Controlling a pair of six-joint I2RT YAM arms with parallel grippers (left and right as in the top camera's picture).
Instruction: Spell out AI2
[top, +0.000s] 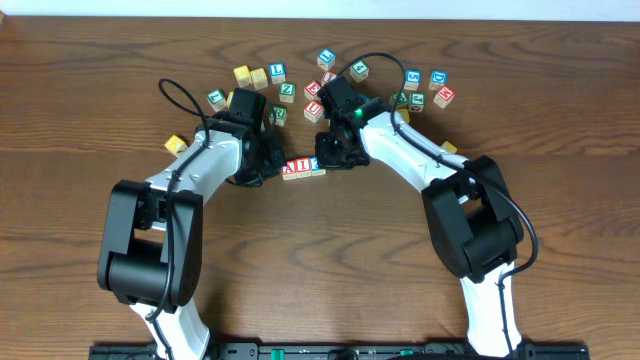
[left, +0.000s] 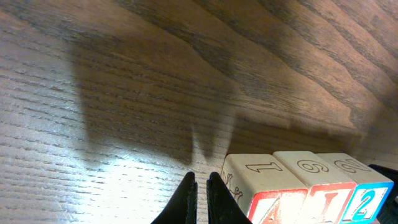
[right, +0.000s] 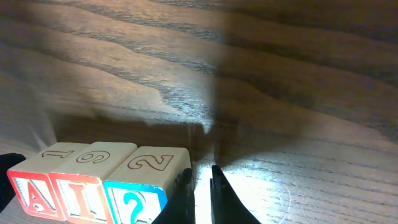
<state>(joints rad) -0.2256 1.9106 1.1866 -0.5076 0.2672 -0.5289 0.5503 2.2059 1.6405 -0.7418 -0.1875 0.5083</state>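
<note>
**Three blocks spell A, I, 2**

From above: one row of three small wooden cube blocks (top: 302, 168) lies in the middle of the brown wooden table (top: 560, 60). It sits between two white and black arms, the left arm (top: 190, 165) and the right arm (top: 410, 150). Many loose coloured blocks (top: 411, 77) lie behind the row. The arms hide some, so I cannot count them. Only a pale strip (top: 300, 8) of the room shows.

Left wrist: the left gripper (left: 201, 186) has its fingers almost together and holds nothing. It is just beside the red A block (left: 261, 196). The red I block (left: 314, 186) and the blue 2 block (left: 364, 196) come next, all touching.

Right wrist: the right gripper (right: 202, 180) is almost closed too. It holds nothing and is just beside the blue 2 block.
</note>
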